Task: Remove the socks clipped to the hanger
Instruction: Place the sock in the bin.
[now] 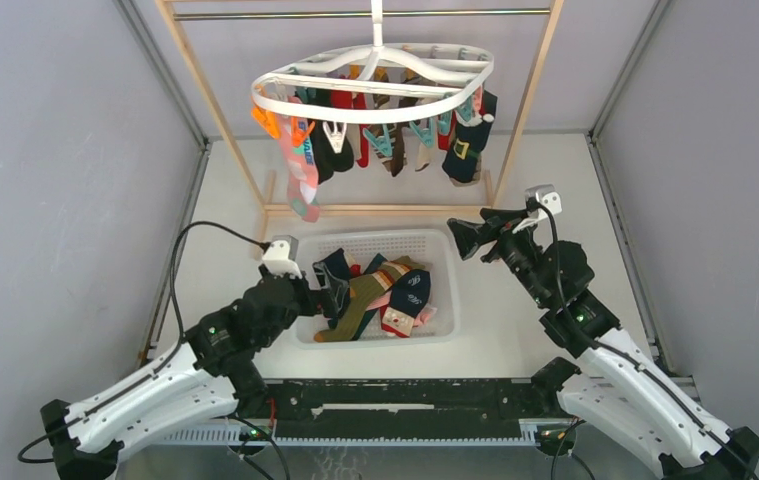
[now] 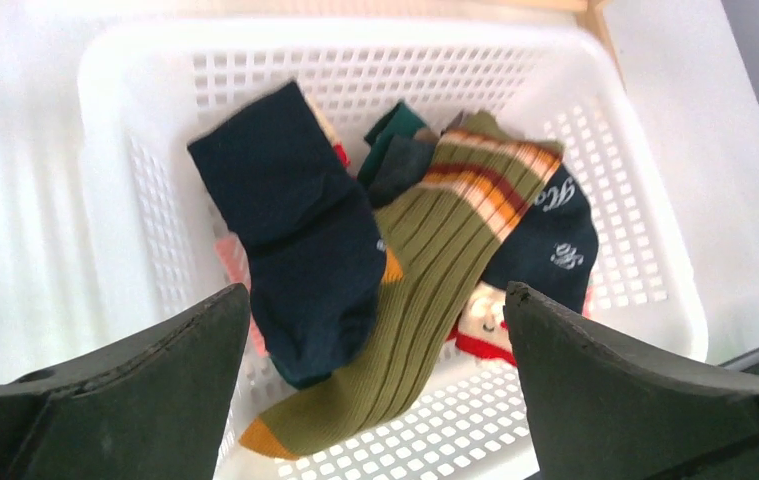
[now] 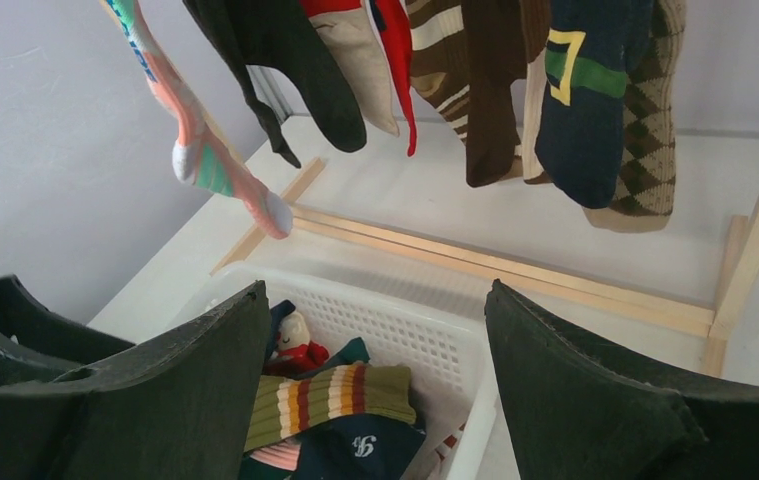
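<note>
The white oval hanger [image 1: 375, 82] hangs from the rack at the back, with several socks clipped under it: a long pink one [image 1: 301, 170], a black one [image 1: 331, 152] and a navy one with a yellow buckle [image 1: 465, 150]. From the right wrist view these socks [image 3: 580, 100] dangle above and ahead. My left gripper [image 1: 336, 296] hovers open over the left part of the white mesh basket [image 1: 375, 237]. Nothing is between its fingers [image 2: 375, 295]; a dark navy sock [image 2: 300, 220] lies loose below on an olive striped sock [image 2: 425, 290]. My right gripper [image 1: 465, 238] is open and empty [image 3: 377, 290], beside the basket's right far corner.
The wooden rack frame [image 1: 375, 210] stands behind the basket, its base bar [image 3: 515, 268] lying across the table. Grey walls close in on both sides. The basket [image 3: 475, 425] holds several loose socks.
</note>
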Tool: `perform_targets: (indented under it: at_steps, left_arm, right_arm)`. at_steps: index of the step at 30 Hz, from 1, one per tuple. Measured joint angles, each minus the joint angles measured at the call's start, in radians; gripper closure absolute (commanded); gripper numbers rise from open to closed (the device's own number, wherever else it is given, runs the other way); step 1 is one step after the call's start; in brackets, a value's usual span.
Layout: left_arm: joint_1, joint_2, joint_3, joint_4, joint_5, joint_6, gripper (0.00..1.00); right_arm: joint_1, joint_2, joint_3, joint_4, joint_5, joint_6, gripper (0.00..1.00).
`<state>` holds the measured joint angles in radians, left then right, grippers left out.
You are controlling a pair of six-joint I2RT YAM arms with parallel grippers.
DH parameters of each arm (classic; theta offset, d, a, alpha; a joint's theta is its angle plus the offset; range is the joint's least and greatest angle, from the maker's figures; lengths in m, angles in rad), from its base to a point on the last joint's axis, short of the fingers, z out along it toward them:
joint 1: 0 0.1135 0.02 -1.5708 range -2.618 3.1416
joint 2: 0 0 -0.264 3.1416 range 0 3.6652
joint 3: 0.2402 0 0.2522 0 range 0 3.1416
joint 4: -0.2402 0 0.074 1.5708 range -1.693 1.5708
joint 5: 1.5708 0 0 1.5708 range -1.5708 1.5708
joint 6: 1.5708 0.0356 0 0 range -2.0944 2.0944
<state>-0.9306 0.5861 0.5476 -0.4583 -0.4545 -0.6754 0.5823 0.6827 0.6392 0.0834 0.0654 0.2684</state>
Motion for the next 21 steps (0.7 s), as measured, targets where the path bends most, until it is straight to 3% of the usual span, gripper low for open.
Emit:
perform_targets:
  at_steps: [8,21]
  left_arm:
    - [0.017,0.113,0.139,0.015,-0.085,0.093,0.0]
    - [0.185,0.275,0.185,0.195,-0.108,0.235,0.0]
  right_arm:
    - [-0.003,-0.041,-0.014,-0.029,0.0,0.008,0.14]
    - [-0.006,-0.102,-0.043,-0.069,0.0,0.027,0.14]
